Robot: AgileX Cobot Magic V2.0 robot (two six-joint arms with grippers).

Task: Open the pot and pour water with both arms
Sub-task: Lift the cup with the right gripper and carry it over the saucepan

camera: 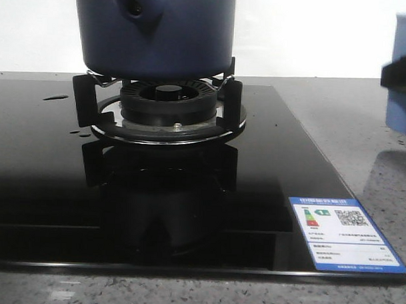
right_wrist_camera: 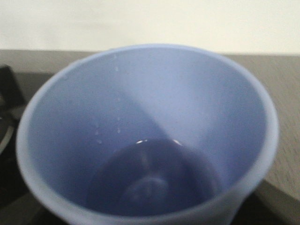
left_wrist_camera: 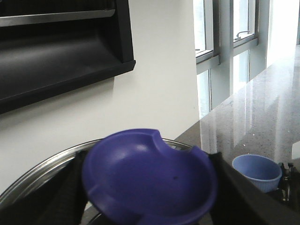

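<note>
Entry — stove scene, one moment.

Pot: one. Dark navy, upright, its long axis vertical, it sat on the burner stand of the black glass stove top, toward the rear of the front view. Its handle bracket with the round hole faced the camera, slightly left of centre. The rim and top were cut off by the frame, so the front view did not show whether anything covered it.

Lid: one. The left wrist view showed a purple-blue knob with a steel rim curving behind it, dark finger shapes standing at both sides of the knob. The left claw appeared clamped on that knob, though the fingers were blurred.

Cup: one, pale blue. It filled the right wrist view, mouth open to the camera, a little water pooled at the bottom. In the front view it stood at the right edge, a dark part crossing it — probably the right claw. Whether that claw was closed on the cup or merely at it could not be told.

Governing relation: the pot lay to the left of the cup and well apart from it, over the grey stone desk. The right arm was the pouring arm by position; its cup would need carrying leftward above the pot's mouth.

Energy label: one, at the stove top's near right corner.
</note>
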